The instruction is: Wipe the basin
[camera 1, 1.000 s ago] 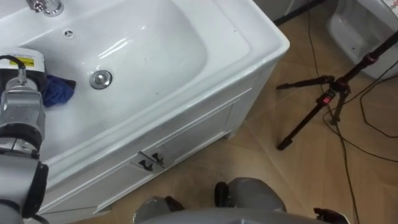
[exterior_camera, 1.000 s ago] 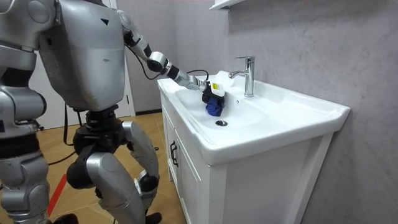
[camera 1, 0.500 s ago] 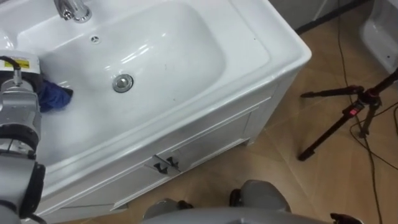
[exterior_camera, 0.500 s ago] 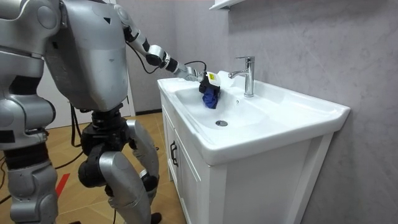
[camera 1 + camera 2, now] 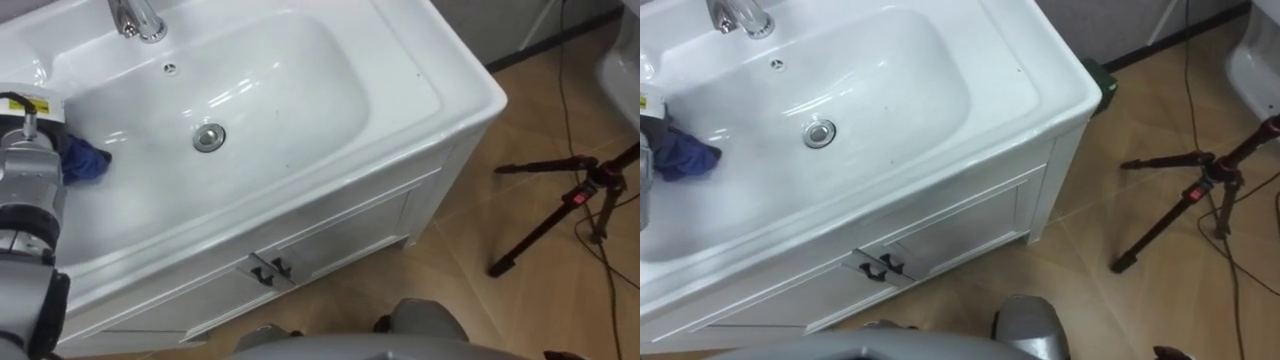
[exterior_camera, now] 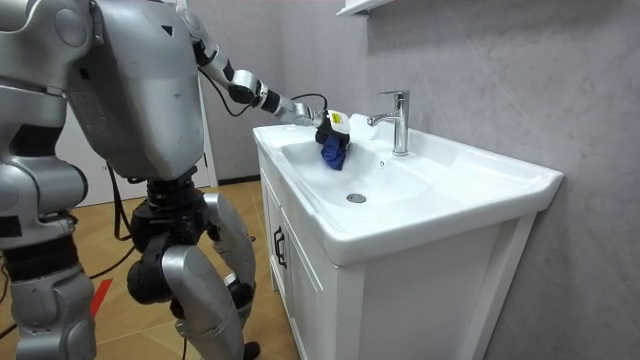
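Basin (image 5: 290,85), blue cloth (image 5: 86,161), faucet (image 5: 136,17); tripod (image 5: 566,203) nearby

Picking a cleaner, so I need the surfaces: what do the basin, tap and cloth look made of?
The basin: glossy white ceramic, probably, given sharp highlights. The tap: polished chrome-like metal, mirror-bright. The cloth: soft blue fabric, matte and crumpled; fibre unclear.

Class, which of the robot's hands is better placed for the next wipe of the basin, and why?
Left. The left hand holds the blue cloth in the basin, near the tap; the right arm hangs at the robot's side, away from it.
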